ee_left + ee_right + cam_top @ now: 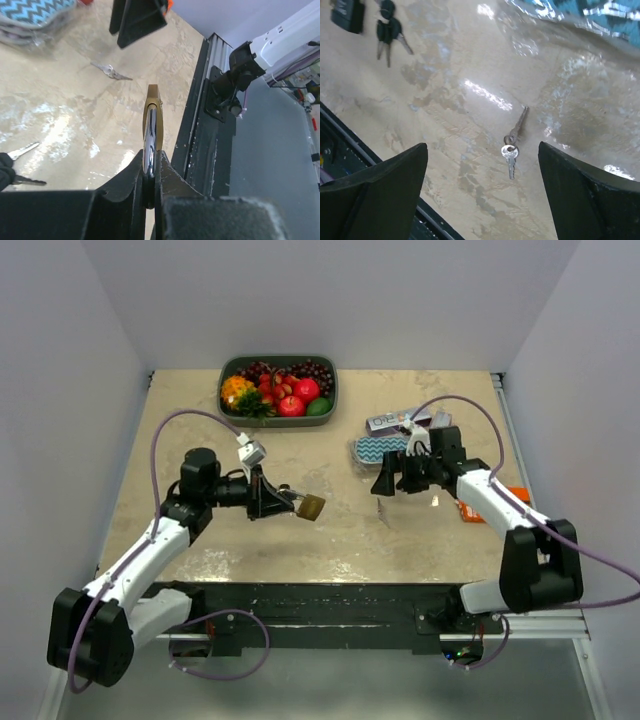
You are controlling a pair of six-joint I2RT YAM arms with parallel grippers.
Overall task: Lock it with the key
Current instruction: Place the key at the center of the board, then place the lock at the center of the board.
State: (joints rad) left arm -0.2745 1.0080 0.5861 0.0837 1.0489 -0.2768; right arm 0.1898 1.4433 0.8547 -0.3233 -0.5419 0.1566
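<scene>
White walls box in your beige marbled table (400, 540), with both arms reaching in from the near edge. Your left arm (140, 560) bends in towards the middle. Your right arm (490, 495) comes across from the right side and partly covers an orange packet (517, 492).

At the far edge sits a dark oval fruit tray (278, 422) filled with red, orange and green fruit and dark grapes, well apart from both hands. A blue chevron pouch (378, 448) lies just behind your right hand (392, 483), and a printed wrapper (390, 421) rests against the pouch's far side.

Your left hand (290, 502) is pressed together on the steel shackle of the brass padlock (311, 507). It holds the lock body out towards the right arm, edge-on to the left wrist camera (152, 107). The body is held clear of the table.

Your right hand (482, 150) is spread wide and holds nothing. The silver keys (510, 150), two joined on a small ring, lie flat on the table directly under the gap between its fingers. They are near the pouch and apart from the padlock.

A second set of dark-headed keys (387, 27) lies on the table beside your left hand.
</scene>
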